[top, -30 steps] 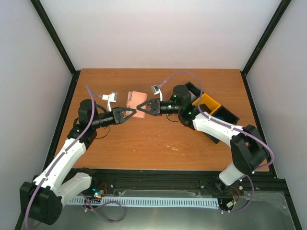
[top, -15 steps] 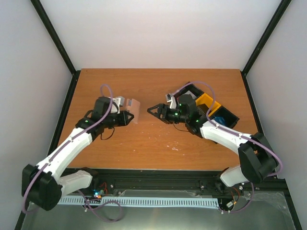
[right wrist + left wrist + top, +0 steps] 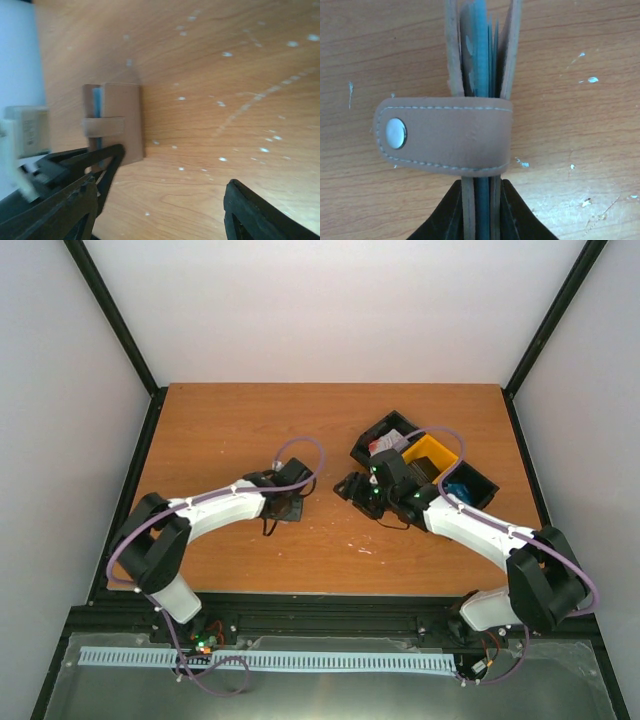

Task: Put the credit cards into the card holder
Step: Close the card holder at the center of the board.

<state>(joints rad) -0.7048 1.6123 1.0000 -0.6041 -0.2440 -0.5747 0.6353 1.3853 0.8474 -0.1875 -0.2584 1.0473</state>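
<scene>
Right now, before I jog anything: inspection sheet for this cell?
Surface: wooden table, white specks and scuffs, no spill seen.
Job's things: card holder held edge-on, strap across its edge, blue sleeves showing inside. White-and-red cards in the left black bin. Blue item in the right black bin, too small to confirm as cards.
Clutter: yellow bin between the black ones.
Grippers: left gripper shut on the card holder. Right gripper open, empty, facing the holder.
Cables: purple cable looped over the left arm, another over the right, no snag seen.
Surroundings: white walls, black frame posts.
</scene>
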